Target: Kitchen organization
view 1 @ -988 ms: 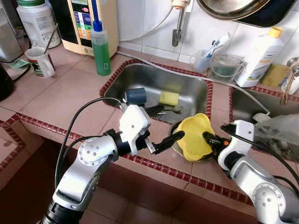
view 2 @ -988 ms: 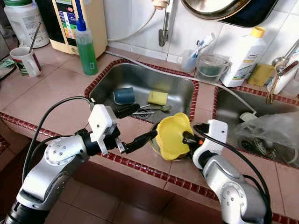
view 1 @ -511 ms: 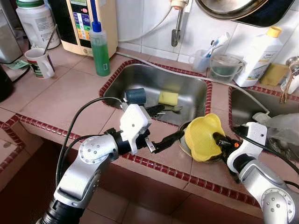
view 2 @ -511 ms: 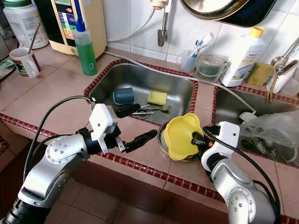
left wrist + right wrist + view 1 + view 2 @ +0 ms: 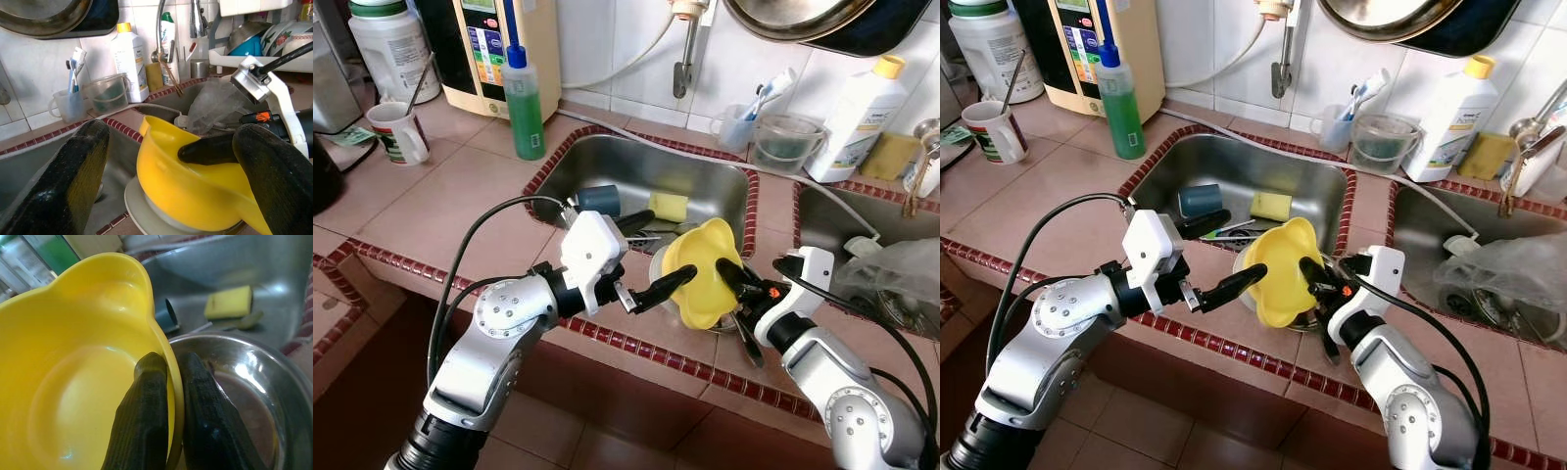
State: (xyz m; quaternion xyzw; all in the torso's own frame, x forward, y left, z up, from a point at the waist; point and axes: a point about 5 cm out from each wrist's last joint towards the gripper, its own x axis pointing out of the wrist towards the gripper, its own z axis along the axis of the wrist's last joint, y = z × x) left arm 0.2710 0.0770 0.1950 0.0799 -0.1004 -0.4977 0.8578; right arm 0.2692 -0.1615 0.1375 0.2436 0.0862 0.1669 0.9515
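Note:
A yellow bowl (image 5: pixel 697 279) with a wavy rim hangs tilted over the counter's front edge, just in front of the left sink (image 5: pixel 705 171). My right gripper (image 5: pixel 724 277) is shut on its rim, one finger inside and one outside (image 5: pixel 168 377). Under the bowl sits a steel bowl (image 5: pixel 244 382). My left gripper (image 5: pixel 674 243) is open to the left of the yellow bowl. Its lower finger (image 5: pixel 668 282) reaches over the bowl's rim and its upper finger points over the sink. In the left wrist view the yellow bowl (image 5: pixel 186 186) lies between the wide-apart fingers.
In the left sink lie a blue cup (image 5: pixel 599 200), a yellow sponge (image 5: pixel 669 206) and cutlery. A green soap bottle (image 5: pixel 523 93) and a mug (image 5: pixel 396 130) stand on the left counter. A white bottle (image 5: pixel 857 108) stands at the back right. A plastic bag (image 5: pixel 901 274) lies in the right sink.
My right gripper has carried the yellow bowl to the left, under the left gripper's lower finger. The left arm has barely shifted.

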